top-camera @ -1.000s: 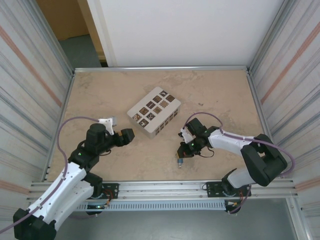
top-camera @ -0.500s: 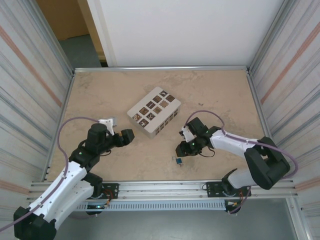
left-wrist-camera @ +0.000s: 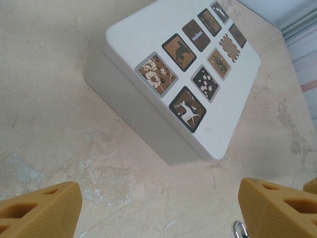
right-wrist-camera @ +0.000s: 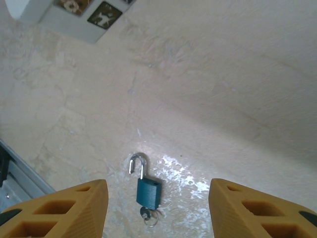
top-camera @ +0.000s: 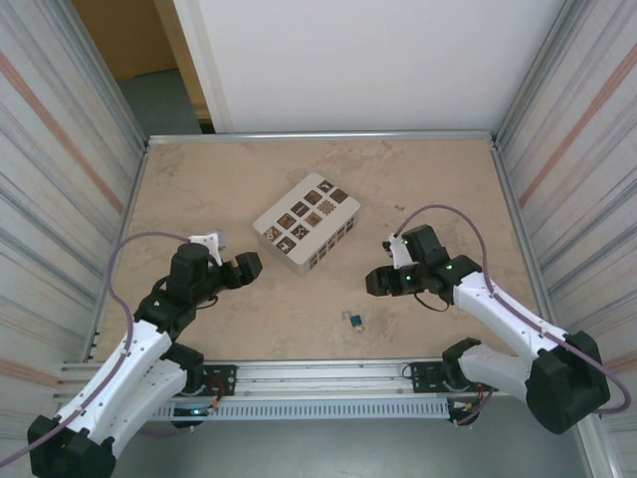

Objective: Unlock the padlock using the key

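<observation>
The tiny blue padlock (top-camera: 353,319) lies flat on the table, near the front and between the two arms. In the right wrist view the padlock (right-wrist-camera: 148,193) has its shackle (right-wrist-camera: 137,164) swung open, and the key (right-wrist-camera: 146,214) sits in its underside with a small ring. My right gripper (top-camera: 374,283) is open, just right of and behind the padlock, touching nothing. Its orange fingers (right-wrist-camera: 74,208) frame the padlock from above. My left gripper (top-camera: 248,267) is open and empty, left of the pale box. A small metal loop (left-wrist-camera: 239,229) shows beside its right finger (left-wrist-camera: 277,208).
A pale box with dark patterned squares (top-camera: 307,221) stands mid-table, close in front of the left gripper (left-wrist-camera: 158,210). The beige table (top-camera: 438,189) is walled by metal rails and ribbed side panels. A rail (top-camera: 328,370) runs along the front edge.
My right gripper has opened, let go of the padlock and key, and drawn back to the right. The padlock now lies alone on the table. The left arm has barely moved.
</observation>
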